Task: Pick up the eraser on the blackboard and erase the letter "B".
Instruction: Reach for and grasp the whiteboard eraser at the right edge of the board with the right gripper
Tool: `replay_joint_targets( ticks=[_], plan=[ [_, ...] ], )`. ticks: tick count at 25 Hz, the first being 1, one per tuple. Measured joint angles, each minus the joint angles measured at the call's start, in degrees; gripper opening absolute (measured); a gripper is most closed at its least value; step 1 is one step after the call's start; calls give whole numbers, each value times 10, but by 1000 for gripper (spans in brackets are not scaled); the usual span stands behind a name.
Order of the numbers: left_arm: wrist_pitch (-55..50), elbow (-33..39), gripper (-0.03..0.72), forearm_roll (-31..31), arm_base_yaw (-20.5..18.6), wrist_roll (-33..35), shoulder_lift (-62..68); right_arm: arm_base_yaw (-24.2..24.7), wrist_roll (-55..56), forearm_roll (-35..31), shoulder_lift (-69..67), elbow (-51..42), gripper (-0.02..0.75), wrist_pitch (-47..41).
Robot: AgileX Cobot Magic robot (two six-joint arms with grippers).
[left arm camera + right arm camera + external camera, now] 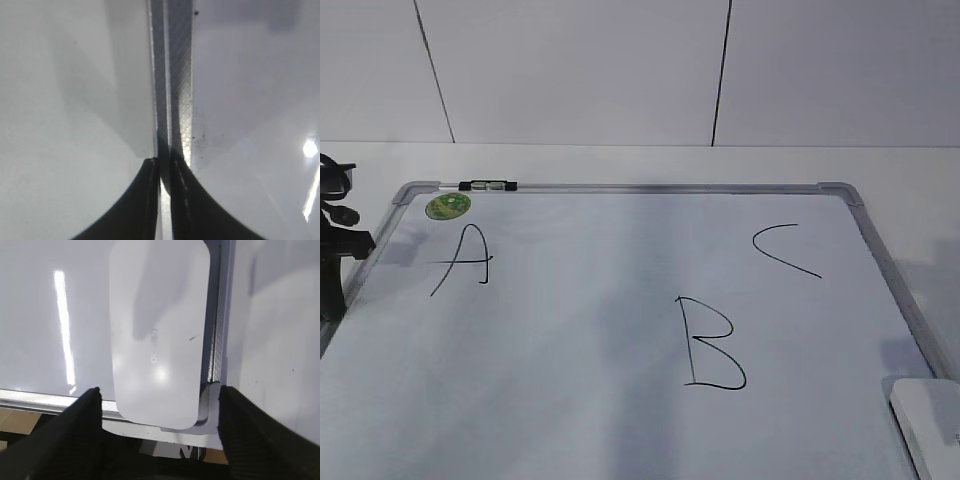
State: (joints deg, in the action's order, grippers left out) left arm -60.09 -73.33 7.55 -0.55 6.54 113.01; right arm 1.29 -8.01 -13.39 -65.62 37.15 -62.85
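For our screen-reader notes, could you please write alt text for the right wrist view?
The white eraser lies on the blackboard at its framed corner, directly ahead of the right gripper, whose dark jaws stand wide open on either side of it, not touching it.

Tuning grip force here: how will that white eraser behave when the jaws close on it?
The eraser looks like a rigid block with a glossy top, so probably stiff but somewhat slippery. Its rounded corners may let it twist if gripped near an end. Lying flat on the blackboard, it seems unlikely to roll or tip.
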Motion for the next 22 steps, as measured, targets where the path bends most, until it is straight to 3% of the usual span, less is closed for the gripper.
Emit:
replay_joint_targets(
  ticks=[4,9,13,22],
  plan=[
    [1,0,36,0,0,0,0,-8,23,20,0,0,564,1],
    [1,0,36,0,0,0,0,-84,108,66,-5,0,564,16],
    [2,0,36,1,0,0,0,-101,194,126,-18,0,564,18],
    [3,0,36,1,0,0,0,-102,221,94,-21,0,563,32]
  ],
)
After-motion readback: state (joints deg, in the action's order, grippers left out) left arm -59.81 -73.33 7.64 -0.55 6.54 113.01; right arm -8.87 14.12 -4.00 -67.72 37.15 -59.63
